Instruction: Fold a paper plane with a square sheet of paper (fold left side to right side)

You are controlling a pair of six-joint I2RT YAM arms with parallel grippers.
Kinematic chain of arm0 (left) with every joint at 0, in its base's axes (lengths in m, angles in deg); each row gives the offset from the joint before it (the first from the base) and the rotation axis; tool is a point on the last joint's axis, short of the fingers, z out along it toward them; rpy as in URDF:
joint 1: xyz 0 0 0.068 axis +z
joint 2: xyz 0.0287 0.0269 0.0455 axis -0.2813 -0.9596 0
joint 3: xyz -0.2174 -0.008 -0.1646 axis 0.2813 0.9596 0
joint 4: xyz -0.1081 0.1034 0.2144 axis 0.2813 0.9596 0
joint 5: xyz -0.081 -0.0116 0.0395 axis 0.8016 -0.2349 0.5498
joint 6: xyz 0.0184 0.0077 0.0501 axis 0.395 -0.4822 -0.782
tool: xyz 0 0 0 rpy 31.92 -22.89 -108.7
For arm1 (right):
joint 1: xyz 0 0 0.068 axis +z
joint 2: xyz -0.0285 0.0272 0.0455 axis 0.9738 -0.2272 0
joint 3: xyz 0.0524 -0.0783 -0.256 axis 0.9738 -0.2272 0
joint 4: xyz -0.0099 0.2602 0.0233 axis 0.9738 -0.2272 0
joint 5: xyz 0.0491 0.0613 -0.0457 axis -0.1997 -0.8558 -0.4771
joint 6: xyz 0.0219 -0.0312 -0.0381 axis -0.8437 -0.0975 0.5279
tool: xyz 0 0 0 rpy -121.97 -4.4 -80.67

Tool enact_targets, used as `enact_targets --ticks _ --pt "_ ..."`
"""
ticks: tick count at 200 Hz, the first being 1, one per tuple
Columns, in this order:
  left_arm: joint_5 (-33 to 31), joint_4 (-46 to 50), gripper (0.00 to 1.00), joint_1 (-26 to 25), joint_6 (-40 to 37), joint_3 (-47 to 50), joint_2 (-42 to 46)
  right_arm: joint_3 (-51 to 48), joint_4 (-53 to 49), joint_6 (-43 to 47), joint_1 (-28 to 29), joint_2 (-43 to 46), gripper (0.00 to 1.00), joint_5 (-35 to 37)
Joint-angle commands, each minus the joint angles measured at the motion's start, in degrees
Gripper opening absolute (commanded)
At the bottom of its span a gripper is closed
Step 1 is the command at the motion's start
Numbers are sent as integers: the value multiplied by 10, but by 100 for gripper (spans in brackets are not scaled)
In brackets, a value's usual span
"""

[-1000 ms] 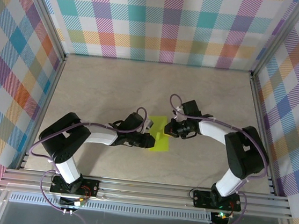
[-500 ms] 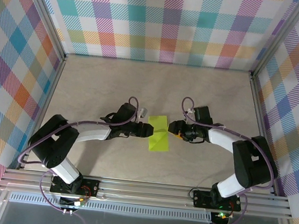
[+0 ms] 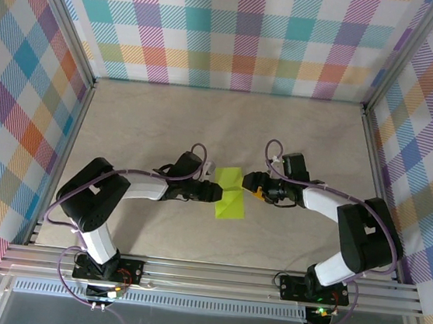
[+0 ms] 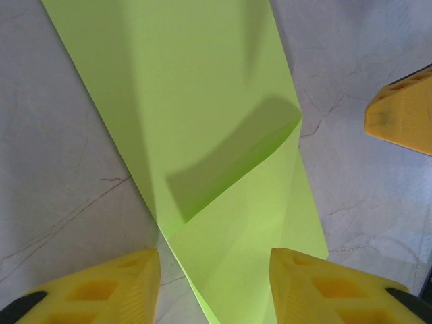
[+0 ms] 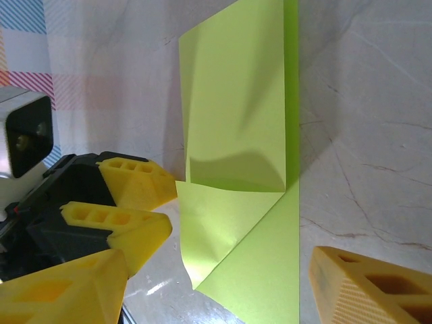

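Fingers of left gripper (image 4: 212, 260) were apart, straddling the lime paper sheet (image 3: 229, 199) at its 9 o'clock edge; right gripper (image 3: 251, 186) open at 3, holding nothing. Sheet lay mid table (image 3: 143, 122), part-folded. Looked light, floppy, slippery: pinch a free edge

Bright, even light; soft shadows (on the paper (image 4: 202, 81)).

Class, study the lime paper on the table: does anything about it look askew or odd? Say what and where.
Yes. The square sheet of paper is folded but not flat: one flap bows up near its middle, casting a shadow on the layer below.
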Motion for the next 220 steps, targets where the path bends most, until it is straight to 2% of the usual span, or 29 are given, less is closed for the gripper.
enact_targets --ticks 1,53,97,158,220 --pt "18 -17 42 2 -3 -17 -9 2 8 4 -5 8 71 -19" --pt "15 -18 17 2 -4 -18 -4 4 9 5 -5 0 70 -25" --pt "14 -20 3 2 -5 -12 15 5 19 2 -5 -13 69 -40" --pt "0 -80 1 2 19 32 69 -13 109 -55 -3 -45 67 -94" --pt "-2 -94 1 2 26 46 70 -6 204 -114 18 -103 67 -120"
